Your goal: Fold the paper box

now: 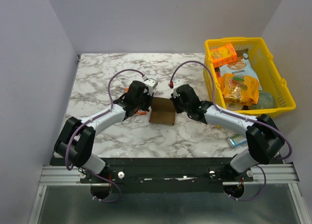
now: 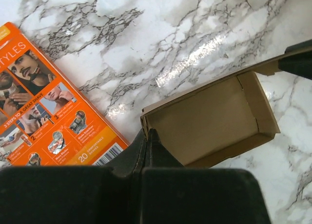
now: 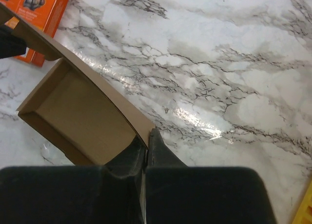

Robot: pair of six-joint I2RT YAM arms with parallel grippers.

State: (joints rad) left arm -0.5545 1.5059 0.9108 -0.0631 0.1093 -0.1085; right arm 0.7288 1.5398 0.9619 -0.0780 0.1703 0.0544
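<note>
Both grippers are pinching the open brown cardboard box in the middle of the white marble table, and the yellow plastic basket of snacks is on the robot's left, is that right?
Not quite. The yellow plastic basket is on the robot's right, as the top external view shows. The rest holds: the left gripper and the right gripper each pinch the raised lid of the brown cardboard box.

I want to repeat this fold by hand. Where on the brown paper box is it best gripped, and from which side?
Probably by the two side edges of its raised lid, coming in low from the left and right. The paper box has its lid raised, so the lid's side edges can be pinched; the left gripper and right gripper pinch there.
</note>
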